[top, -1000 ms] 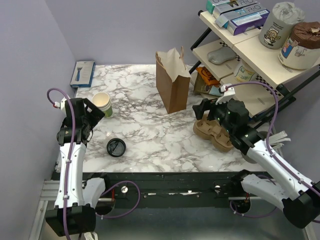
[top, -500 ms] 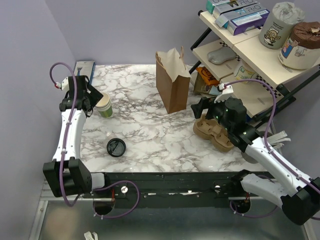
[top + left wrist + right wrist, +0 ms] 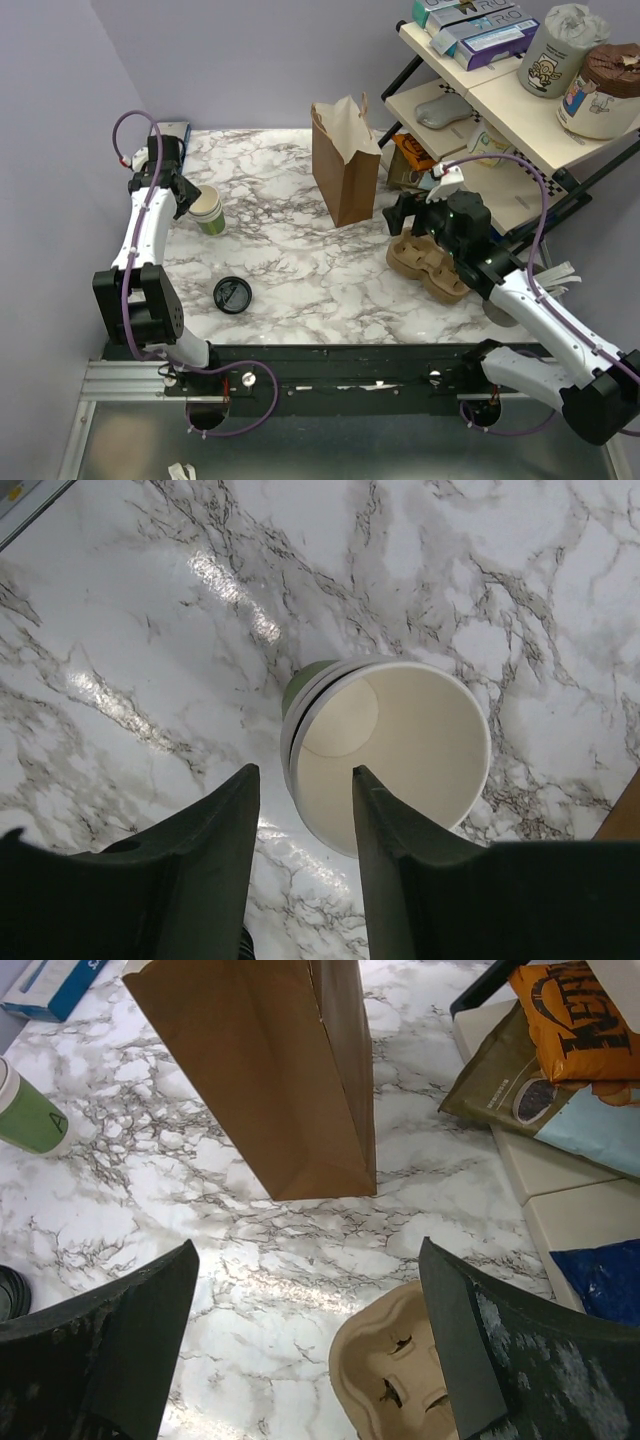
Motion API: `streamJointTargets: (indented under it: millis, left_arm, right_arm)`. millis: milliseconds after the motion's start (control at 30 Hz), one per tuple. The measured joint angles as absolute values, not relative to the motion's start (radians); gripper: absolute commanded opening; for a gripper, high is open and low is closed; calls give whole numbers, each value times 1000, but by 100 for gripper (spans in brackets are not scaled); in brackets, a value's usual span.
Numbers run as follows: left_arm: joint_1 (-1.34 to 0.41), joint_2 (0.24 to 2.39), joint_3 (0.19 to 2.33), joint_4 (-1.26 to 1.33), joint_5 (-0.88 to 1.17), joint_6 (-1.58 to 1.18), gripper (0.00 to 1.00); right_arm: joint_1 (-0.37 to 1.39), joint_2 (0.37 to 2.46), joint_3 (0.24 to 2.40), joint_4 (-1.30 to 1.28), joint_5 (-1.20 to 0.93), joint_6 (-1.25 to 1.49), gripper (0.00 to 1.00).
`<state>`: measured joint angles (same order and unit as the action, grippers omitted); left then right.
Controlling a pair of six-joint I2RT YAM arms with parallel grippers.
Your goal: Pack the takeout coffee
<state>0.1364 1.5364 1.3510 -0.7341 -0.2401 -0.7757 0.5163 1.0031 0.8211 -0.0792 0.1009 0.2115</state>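
- Nearest me, the black lid (image 3: 232, 295) lies flat on the marble table (image 3: 300, 270) close to the front edge. It sits by itself, well apart from the cup.
- Over on the right, my right claw (image 3: 308, 1250) hangs released, fingers spread wide with nothing between them. It is just over the edge of the brown pulp tray (image 3: 390, 1380).
- Further out on the left is the takeout coffee cup (image 3: 400, 750). It stands upright on the table with its top open. It is green outside and cream inside with a pale rim, and from the left wrist that rim looks doubled.
- From the right wrist I can also see a small dark mark on the cup's green side.
- My left claw (image 3: 303, 775) is right at the cup, jaws parted and straddling the near rim. One finger is outside the wall, the other over the mouth.
- Bare marble shows between the outer finger and the cup, so the claw is not clenched on it. I cannot tell whether the inner finger touches.
- Past mid-table the brown paper bag (image 3: 345, 165) stands upright with its mouth open. It is well to the right of the cup and much taller.
- In the far left corner a blue box (image 3: 40, 985) lies flat.
- Off to the right, a shelf (image 3: 520, 110) carries boxes and tubs, with snack bags (image 3: 575, 1020) lower down.
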Motion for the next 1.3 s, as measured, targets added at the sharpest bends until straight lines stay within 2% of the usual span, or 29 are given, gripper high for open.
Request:
streamJointTargets:
  millis: [33,133,300,433,500,667,1033,1300]
  left_arm:
    - [136,1549,1357,-741,-242,-776,42]
    - [136,1576,1372,-754,-247,-776,36]
    - [136,1592,1383,-770,-251,-776,31]
    - [136,1593,1383,-777,-252,-777,17]
    - [136,1593,1383,-782,-251,-777,15]
    - [136,1593,1384,-795,-252,-776,0]
    - [136,1581,1402,-793,-221,-747,0]
    - [136,1484,1393,-749,-163,-729,0]
  right_arm:
    - [516,1010,830,-86,104,209,100]
    - [516,1024,846,-107,114,207,100]
    - [516,1044,852,-125,119,205,100]
    - [516,1063,855,-142,129,202,100]
    - [516,1074,863,-158,138,201,100]
    - [516,1081,870,-169,145,201,100]
    - [516,1081,878,-175,145,201,100]
    - [516,1080,878,-175,145,201,100]
